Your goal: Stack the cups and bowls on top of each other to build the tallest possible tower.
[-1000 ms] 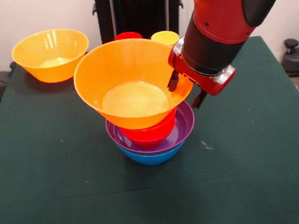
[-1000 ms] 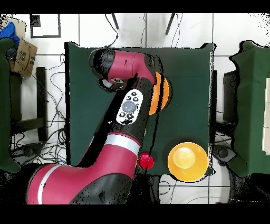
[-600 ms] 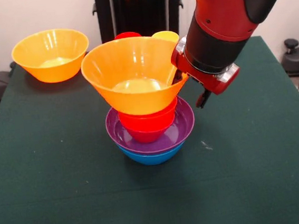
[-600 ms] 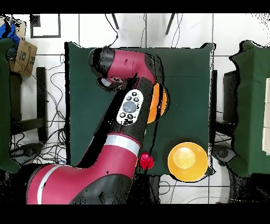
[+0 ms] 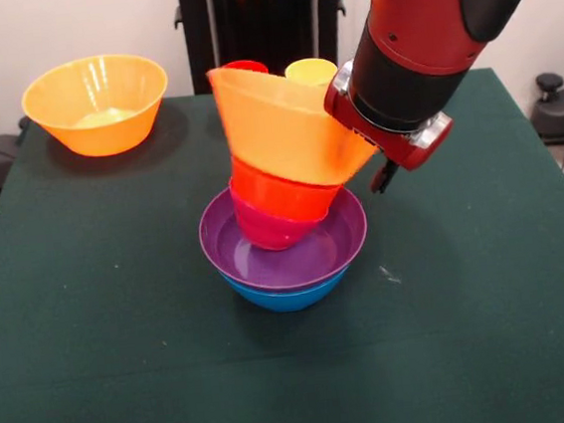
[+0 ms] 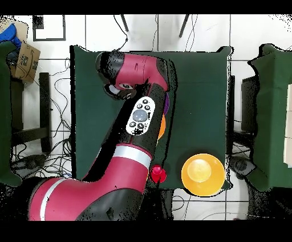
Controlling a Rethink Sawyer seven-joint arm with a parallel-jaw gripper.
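the large yellow-orange bowl (image 5: 289, 126) is tipped steeply on its side, its mouth turned away from the camera, with an orange-red bowl (image 5: 282, 193) and a pink-red bowl (image 5: 264, 229) nested beneath it. these lean inside the wide purple bowl (image 5: 296, 255), which sits in the blue bowl (image 5: 288, 293) on the green tabletop (image 5: 112, 318). the arm's jaws (image 5: 362, 159) are at the tipped bowl's rim; whether they grip it cannot be told. a second yellow-orange bowl (image 5: 97, 102) stands apart at a far corner. a red cup (image 5: 245, 67) and a yellow cup (image 5: 310, 71) show behind the tower.
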